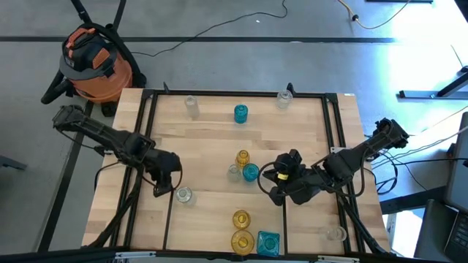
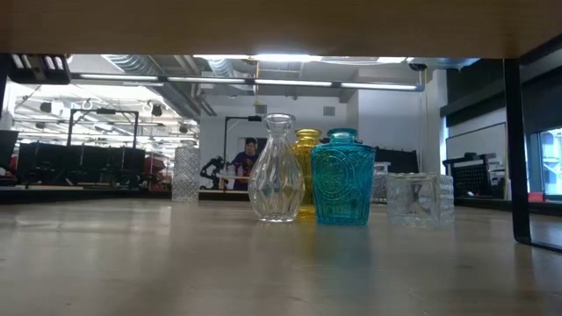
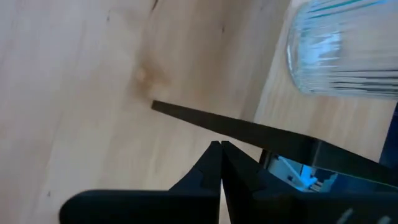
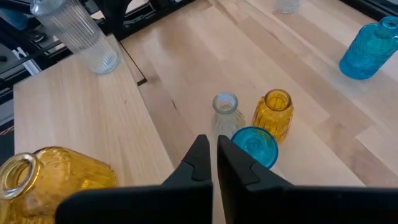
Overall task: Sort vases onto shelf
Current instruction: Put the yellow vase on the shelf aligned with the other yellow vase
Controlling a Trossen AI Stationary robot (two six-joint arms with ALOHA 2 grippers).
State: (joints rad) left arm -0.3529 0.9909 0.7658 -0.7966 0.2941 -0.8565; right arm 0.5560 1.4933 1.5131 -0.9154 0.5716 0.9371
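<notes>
The pale-wood shelf (image 1: 212, 139) lies flat, split by thin dark lines. Several small glass vases stand on it. A clear one (image 1: 234, 172), an amber one (image 1: 242, 158) and a teal one (image 1: 250, 173) cluster at its middle. A clear ribbed vase (image 1: 183, 195) stands near the left. My left gripper (image 1: 159, 188) is shut and hangs just left of that ribbed vase (image 3: 339, 50), above a dark line (image 3: 205, 118). My right gripper (image 1: 276, 194) is shut, right of the middle cluster (image 4: 255, 146), and holds nothing.
More vases stand at the far edge: clear (image 1: 191, 106), teal (image 1: 240, 113), clear (image 1: 284, 98). At the near edge are two amber ones (image 1: 241, 230), a square teal one (image 1: 268, 242) and a clear one (image 1: 335, 234). Black frame rails (image 1: 333, 131) border the shelf. An orange vacuum (image 1: 95, 62) stands beyond the far left corner.
</notes>
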